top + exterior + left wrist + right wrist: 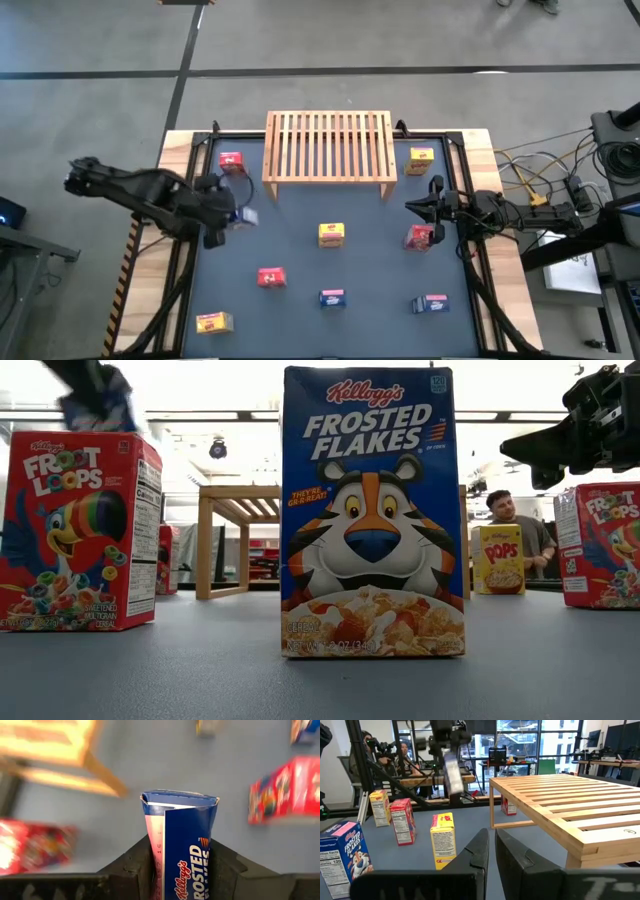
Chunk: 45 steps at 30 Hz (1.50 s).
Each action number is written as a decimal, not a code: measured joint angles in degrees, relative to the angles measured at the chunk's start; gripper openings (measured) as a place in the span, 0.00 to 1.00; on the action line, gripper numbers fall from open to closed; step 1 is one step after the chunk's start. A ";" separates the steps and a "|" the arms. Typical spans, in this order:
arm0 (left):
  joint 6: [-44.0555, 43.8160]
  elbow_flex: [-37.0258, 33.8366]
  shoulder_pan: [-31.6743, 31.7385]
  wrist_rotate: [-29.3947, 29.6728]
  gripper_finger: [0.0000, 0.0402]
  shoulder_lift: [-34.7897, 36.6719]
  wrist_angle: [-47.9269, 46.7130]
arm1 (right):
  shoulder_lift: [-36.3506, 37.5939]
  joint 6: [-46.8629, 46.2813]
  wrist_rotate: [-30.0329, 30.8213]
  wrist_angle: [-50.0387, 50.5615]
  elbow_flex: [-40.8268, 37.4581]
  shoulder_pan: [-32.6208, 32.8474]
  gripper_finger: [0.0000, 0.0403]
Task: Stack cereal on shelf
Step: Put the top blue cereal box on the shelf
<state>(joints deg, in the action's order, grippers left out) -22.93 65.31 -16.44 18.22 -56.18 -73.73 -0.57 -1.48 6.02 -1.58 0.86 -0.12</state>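
My left gripper (236, 215) is shut on a blue cereal box (182, 845) and holds it above the table's left side, near the shelf's front left leg. It also shows blurred at the low view's top left (98, 400). The shelf (328, 148), a slatted light-wood rack, stands on its short legs at the table's far middle. My right gripper (412, 207) waits shut near the right edge, level, beside a red box (420, 237), with nothing in it. My left gripper pinches the blue box between its two fingers (131, 865), one on each of two opposite sides (200, 870). The fingers slant down from the table's left and lie along the box. Its flapped end (179, 799) points away from them, and the box hangs tilted, clear of the table.
Other cereal boxes stand about the dark tabletop: red (231, 162) by the shelf's left leg, yellow (421, 160) at its right, yellow (331, 234) in the middle, red (271, 277), blue (332, 298), blue (432, 303), yellow (214, 322) near the front. People (515, 525) sit beyond the table.
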 joint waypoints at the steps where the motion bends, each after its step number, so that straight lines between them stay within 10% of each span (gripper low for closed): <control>1: 1.69 1.81 0.22 1.28 0.30 -0.26 -0.04 | 0.01 0.00 0.00 0.00 0.00 -0.01 0.06; 14: 35.66 21.19 13.73 11.03 0.30 -8.69 2.27 | 0.01 0.00 0.00 0.01 0.00 0.00 0.06; 29: 59.24 39.80 47.35 -16.89 0.30 -27.36 0.86 | -0.01 0.00 0.00 -0.01 0.00 -0.02 0.06; 45: 64.19 69.67 52.18 -22.34 0.31 -54.62 -15.29 | -0.01 0.00 -0.02 0.01 0.00 0.00 0.06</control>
<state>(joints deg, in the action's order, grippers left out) 41.26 134.98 35.73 -4.12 -110.80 -89.03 -0.57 -1.48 6.00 -1.57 0.86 -0.12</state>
